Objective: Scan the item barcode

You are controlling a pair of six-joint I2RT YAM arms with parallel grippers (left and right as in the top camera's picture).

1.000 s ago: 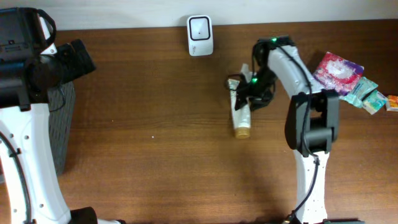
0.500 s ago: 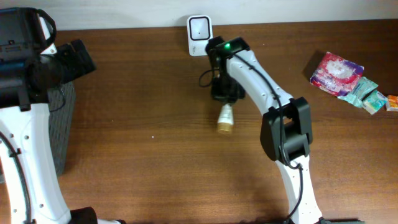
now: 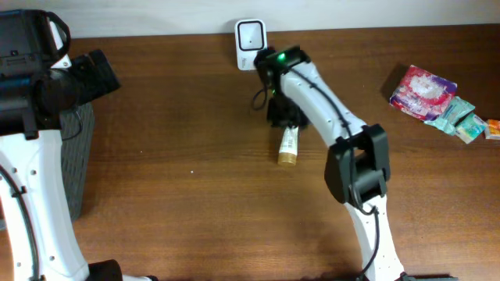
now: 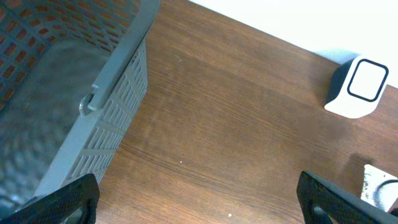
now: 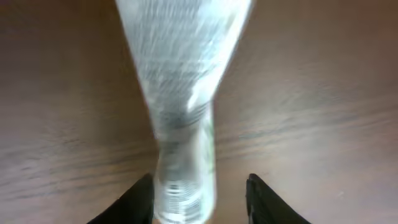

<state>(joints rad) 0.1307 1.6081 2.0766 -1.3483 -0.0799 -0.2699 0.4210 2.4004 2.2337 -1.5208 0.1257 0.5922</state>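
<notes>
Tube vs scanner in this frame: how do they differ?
Tube is long and slim, pale with a gold cap; scanner is a squat white box with a dark-rimmed window. Tube is partly hidden under the right arm; scanner is in full view. Both are pale and close together.

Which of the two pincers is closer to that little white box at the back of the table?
Right. The right pincer sits just in front of the white box, over a tube; the left pincer is far off by the grey basket.
</notes>
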